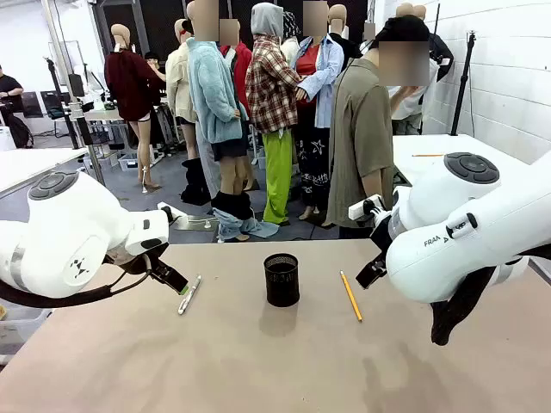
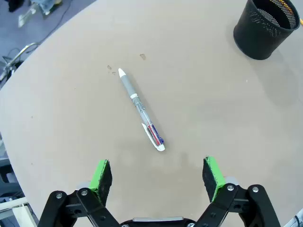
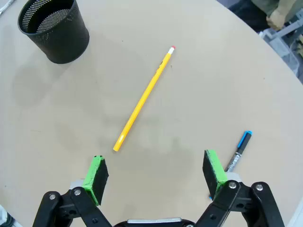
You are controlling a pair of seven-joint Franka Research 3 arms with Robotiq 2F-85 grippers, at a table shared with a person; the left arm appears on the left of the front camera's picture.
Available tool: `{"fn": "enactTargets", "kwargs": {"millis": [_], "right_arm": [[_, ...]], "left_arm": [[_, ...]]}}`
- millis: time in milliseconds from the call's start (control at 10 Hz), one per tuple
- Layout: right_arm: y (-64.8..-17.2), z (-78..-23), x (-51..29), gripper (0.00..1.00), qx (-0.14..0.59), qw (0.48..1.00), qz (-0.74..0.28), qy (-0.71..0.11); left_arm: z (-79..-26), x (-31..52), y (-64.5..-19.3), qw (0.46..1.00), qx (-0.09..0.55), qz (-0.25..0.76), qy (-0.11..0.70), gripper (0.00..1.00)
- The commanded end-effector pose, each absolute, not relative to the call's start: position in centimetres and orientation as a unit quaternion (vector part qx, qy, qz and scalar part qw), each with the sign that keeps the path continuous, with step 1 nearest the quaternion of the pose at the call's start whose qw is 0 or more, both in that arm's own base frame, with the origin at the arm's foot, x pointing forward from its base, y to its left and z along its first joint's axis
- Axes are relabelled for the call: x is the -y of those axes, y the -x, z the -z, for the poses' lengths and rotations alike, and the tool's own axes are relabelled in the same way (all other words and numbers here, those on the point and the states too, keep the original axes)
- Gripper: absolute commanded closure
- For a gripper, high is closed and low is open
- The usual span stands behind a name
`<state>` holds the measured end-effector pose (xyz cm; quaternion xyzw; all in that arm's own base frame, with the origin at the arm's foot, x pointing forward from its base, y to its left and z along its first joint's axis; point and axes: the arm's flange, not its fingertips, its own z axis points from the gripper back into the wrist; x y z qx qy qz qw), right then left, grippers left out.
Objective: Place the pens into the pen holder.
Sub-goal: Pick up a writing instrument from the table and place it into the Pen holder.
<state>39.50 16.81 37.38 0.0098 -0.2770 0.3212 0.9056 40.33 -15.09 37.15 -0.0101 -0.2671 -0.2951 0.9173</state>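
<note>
The black mesh pen holder [image 1: 281, 280] stands upright mid-table; it also shows as the pen holder [image 2: 266, 27] and the pen holder [image 3: 54, 30] in the two wrist views. A white-silver pen [image 1: 188, 294] lies flat to its left, seen as the pen [image 2: 141, 109] just beyond my open left gripper [image 2: 158, 176]. A yellow pencil [image 1: 350, 296] lies right of the holder, the pencil [image 3: 144, 99] just ahead of my open right gripper [image 3: 155, 174]. A blue pen [image 3: 239, 150] lies partly hidden behind one right finger. The left gripper [image 1: 169, 277] hovers beside the white pen.
A person in an olive shirt [image 1: 362, 129] stands at the far edge of the tan table [image 1: 258, 361]. A second table [image 1: 448, 151] with an orange pencil is at the back right. The table edge curves close behind the blue pen in the right wrist view.
</note>
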Motion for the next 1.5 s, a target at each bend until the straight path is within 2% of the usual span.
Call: {"fn": "enactTargets", "kwargs": {"millis": [0, 600, 1000, 1400], "right_arm": [[-39.5, -37.4, -16.8, 0.0, 0.277, 0.906, -0.321, -0.01], [-39.5, -37.4, -16.8, 0.0, 0.277, 0.906, -0.321, -0.01], [-39.5, -37.4, -16.8, 0.0, 0.277, 0.906, -0.321, -0.01], [-39.5, -37.4, -16.8, 0.0, 0.277, 0.906, -0.321, -0.01]], "left_arm": [[-37.2, 15.1, -40.3, 0.917, 0.267, 0.295, 0.01, 0.0], [-37.5, 15.8, -41.0, 0.928, 0.252, 0.274, 0.023, 0.0], [-37.9, 17.3, -48.2, 0.962, 0.163, 0.209, 0.059, 0.0], [-35.1, 18.3, -52.7, 0.979, 0.099, 0.172, 0.038, 0.0]]}}
